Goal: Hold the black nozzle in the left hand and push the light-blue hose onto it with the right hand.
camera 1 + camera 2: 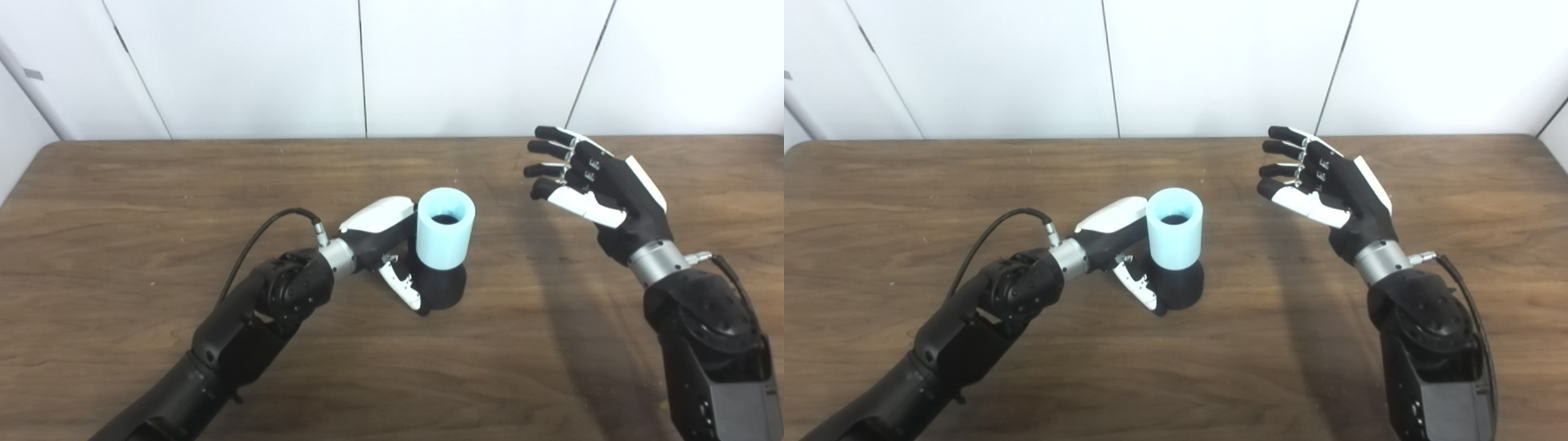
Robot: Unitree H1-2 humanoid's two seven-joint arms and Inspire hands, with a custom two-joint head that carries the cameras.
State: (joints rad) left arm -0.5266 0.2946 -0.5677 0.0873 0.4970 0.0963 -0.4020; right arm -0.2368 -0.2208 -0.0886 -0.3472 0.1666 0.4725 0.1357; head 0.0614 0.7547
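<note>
The black nozzle (442,286) stands upright on the wooden table (184,184), near its middle. A short light-blue hose (445,228) sits over its top, open end up, with the dark nozzle showing inside. My left hand (392,245) is shut on the nozzle from the left, thumb against its base; its fingers are hidden behind the two parts. My right hand (591,184) hovers above the table to the right of the hose, apart from it, open with fingers spread and holding nothing.
White wall panels (367,61) stand behind the table's far edge. A black cable (263,236) loops from my left wrist over the tabletop. No other objects lie on the table.
</note>
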